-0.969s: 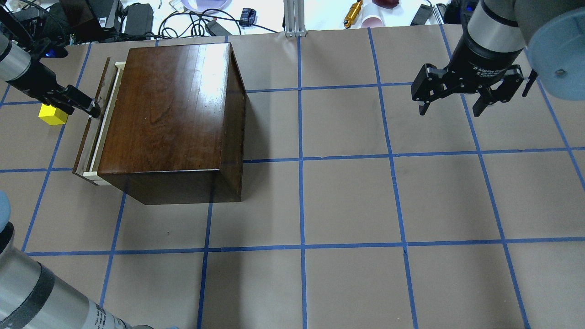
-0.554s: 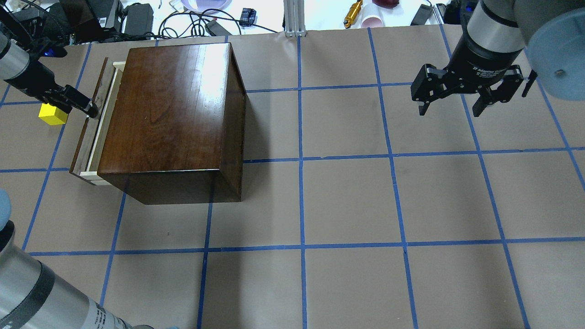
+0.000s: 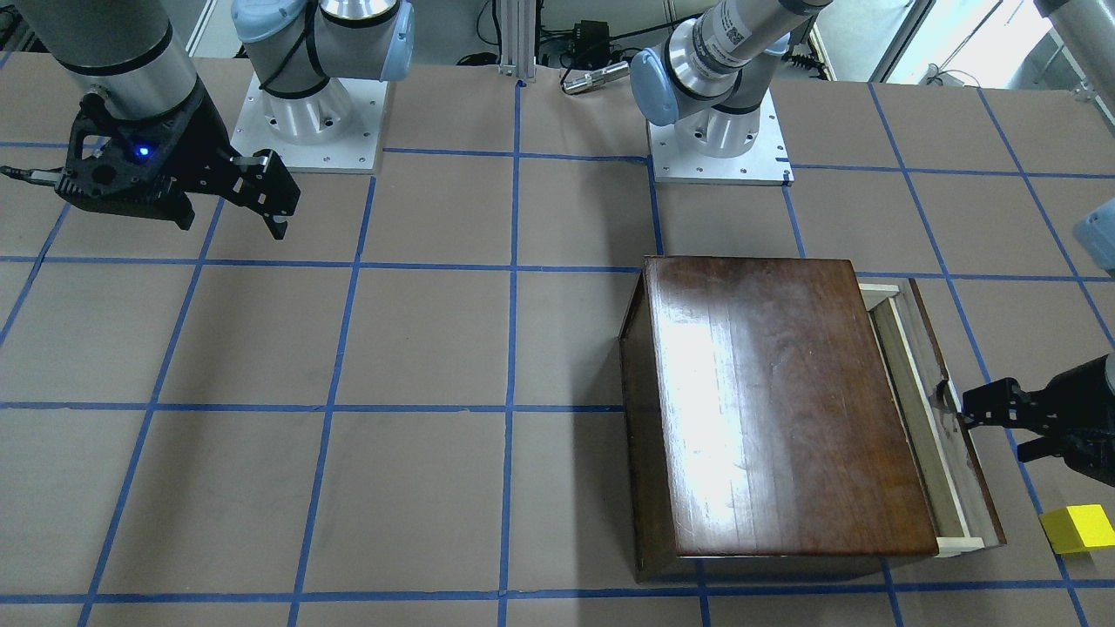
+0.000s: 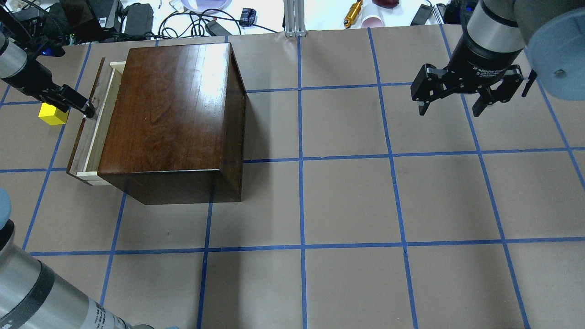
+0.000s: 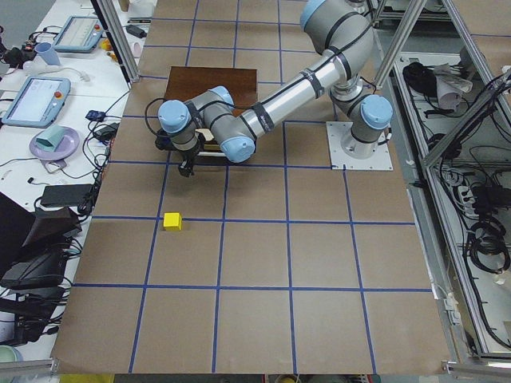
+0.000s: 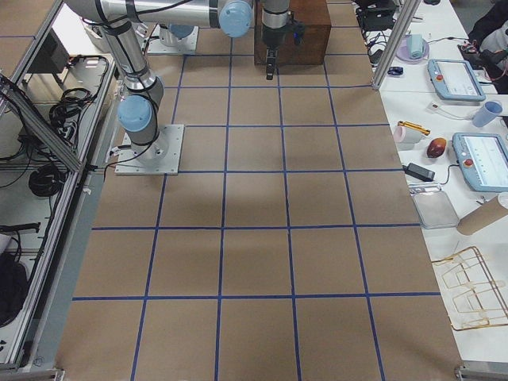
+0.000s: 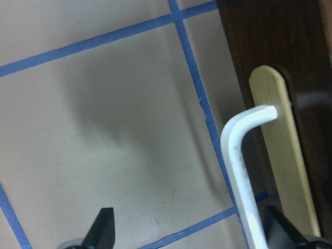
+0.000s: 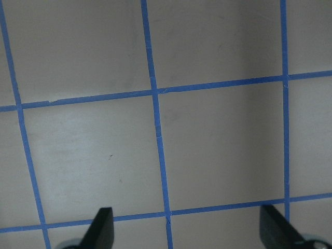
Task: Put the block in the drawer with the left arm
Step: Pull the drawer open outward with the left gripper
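The yellow block point(image 4: 52, 114) lies on the table left of the dark-brown box point(image 4: 169, 109); it also shows in the front view point(image 3: 1078, 529) and the left view point(image 5: 172, 221). The drawer point(image 4: 98, 121) stands partly pulled out of the box's left side, its pale inside showing. My left gripper point(image 4: 89, 111) is at the drawer's front panel, between block and drawer. In the left wrist view its jaws stand wide apart, and the white handle point(image 7: 238, 166) sits close to one fingertip point(image 7: 280, 228). My right gripper point(image 4: 450, 112) hangs open and empty at the far right.
Cables, power bricks and small items point(image 4: 192, 18) lie beyond the table's far edge. The two arm bases point(image 3: 719, 139) stand at the robot's side of the table. Blue tape lines grid the brown table top point(image 4: 347, 201).
The drawer has slid further out of the box toward the left, with my left gripper moving left along with its front panel. The block and the right arm have not moved.
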Available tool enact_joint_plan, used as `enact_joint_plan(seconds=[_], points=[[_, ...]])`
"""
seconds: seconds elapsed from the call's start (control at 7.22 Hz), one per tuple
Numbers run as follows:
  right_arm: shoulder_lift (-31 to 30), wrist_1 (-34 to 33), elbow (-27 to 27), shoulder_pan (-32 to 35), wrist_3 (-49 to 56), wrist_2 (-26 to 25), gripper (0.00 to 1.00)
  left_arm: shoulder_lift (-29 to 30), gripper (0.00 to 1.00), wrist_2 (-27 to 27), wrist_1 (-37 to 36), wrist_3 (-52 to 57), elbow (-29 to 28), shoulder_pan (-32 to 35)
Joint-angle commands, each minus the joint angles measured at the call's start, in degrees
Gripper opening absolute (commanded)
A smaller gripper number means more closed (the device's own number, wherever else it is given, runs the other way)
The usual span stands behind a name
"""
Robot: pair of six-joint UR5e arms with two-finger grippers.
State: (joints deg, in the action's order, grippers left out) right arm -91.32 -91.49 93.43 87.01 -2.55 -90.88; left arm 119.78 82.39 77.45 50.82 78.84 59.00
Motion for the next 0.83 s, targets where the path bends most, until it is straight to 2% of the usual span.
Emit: enact_joint_plan(seconds=[0.0,0.69], points=[[0.0,0.0,0.0,0.0,0.0,0.0,1.0,0.5,1.0,0.6,0.0,0.9,-0.7,-0.2],[0.0,0.0,0.1,0.0,0.0,0.0,1.0,1.3,1.0,1.9,0.0,3.8,-1.7,-0.5]])
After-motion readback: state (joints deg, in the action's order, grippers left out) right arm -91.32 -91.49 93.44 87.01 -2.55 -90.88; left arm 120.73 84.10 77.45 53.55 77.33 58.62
